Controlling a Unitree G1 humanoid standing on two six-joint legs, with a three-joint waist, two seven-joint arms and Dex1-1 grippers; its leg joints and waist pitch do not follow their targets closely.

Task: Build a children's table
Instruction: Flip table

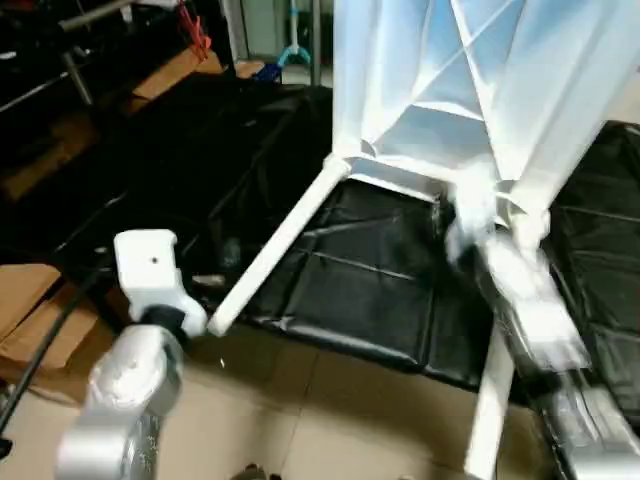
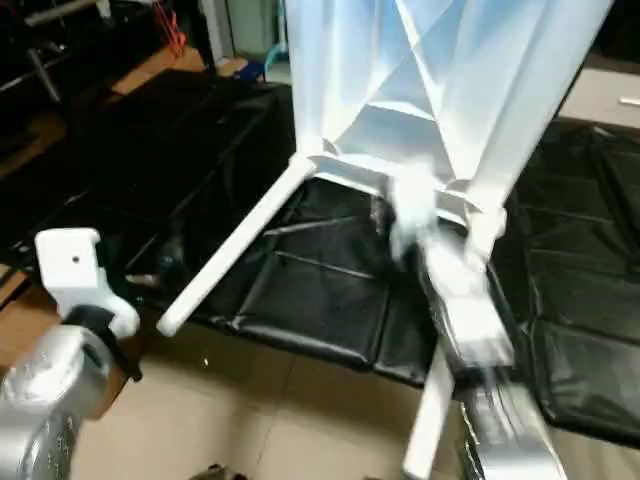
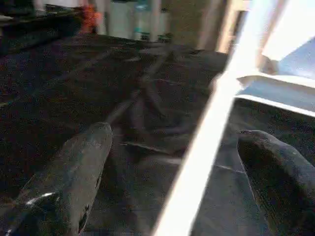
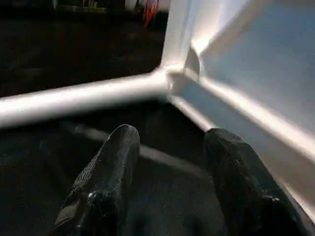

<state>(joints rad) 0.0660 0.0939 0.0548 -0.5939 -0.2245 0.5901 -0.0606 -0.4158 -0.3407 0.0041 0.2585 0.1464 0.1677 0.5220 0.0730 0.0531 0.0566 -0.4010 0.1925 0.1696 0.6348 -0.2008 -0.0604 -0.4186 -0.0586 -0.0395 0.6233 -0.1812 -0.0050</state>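
Observation:
The children's table stands on edge on a black sheet. Its white tabletop (image 1: 470, 90) turns its ribbed underside toward me. Two white legs sit in its lower corner sockets and point at me: the left leg (image 1: 275, 245) and the right leg (image 1: 492, 400). My left gripper (image 3: 174, 147) is open wide, and the left leg (image 3: 197, 162) runs between its fingers (image 3: 81, 167) without touching them. My right gripper (image 4: 170, 142) is open with nothing between its fingers (image 4: 110, 177). It hovers just in front of the tabletop's lower rim (image 4: 236, 105), near the corner socket (image 4: 170, 73).
Black sheets cover the work table under and beside the children's table. Beige floor tiles (image 1: 330, 400) lie in front of them. Cardboard (image 1: 30, 320) lies at the left. Dark shelving and clutter (image 1: 70, 60) stand at the back left.

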